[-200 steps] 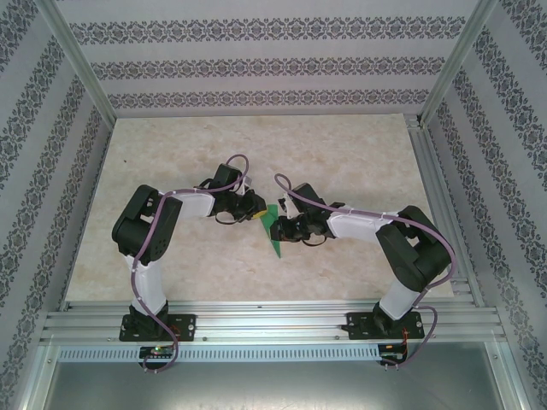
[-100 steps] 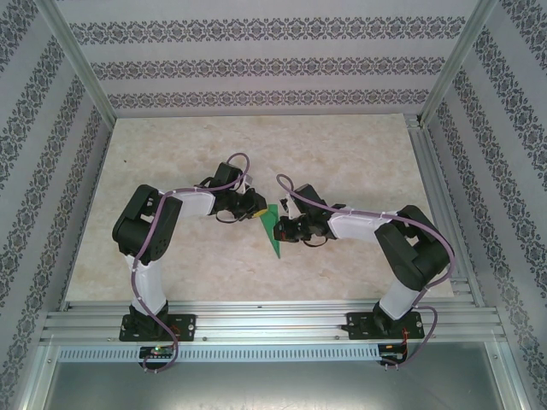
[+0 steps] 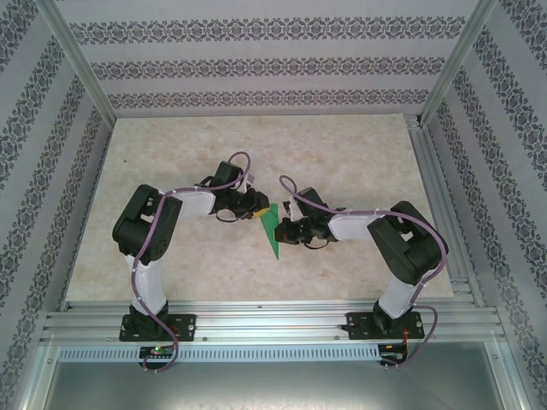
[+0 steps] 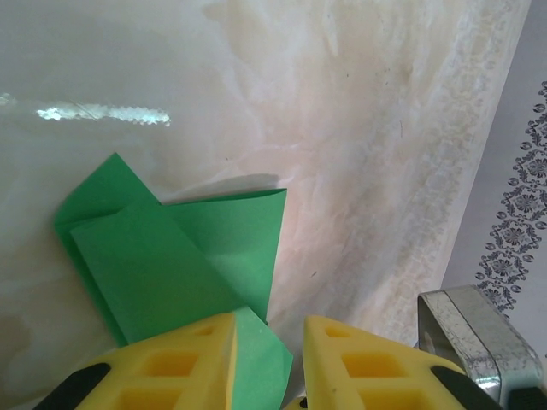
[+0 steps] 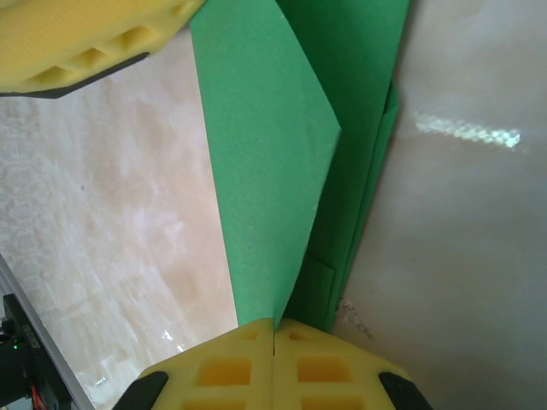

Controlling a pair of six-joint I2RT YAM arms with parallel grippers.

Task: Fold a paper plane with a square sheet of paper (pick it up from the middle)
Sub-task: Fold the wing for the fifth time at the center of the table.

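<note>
The paper plane (image 3: 274, 236) is bright green paper folded into a slim pointed shape, lying mid-table between the two arms with its tip toward the near edge. My right gripper (image 3: 285, 229) is at its right side. In the right wrist view that gripper (image 5: 273, 325) is shut on a raised flap of the layered paper (image 5: 265, 154). My left gripper (image 3: 261, 212) is at the paper's upper left corner. Its yellow fingers (image 4: 197, 359) stand apart, and a corner of the green paper (image 4: 162, 256) rests against the inner face of the left one.
The marble-patterned table (image 3: 256, 145) is bare around the paper. Aluminium rails (image 3: 436, 196) and patterned walls (image 3: 256, 64) close in the sides and back. A shiny metal frame piece (image 4: 479, 333) is in the left wrist view's lower right corner.
The right gripper has closed on the paper's flap, and its arm has drawn in toward the middle. The left gripper's fingers have parted a little. The paper barely shifted.
</note>
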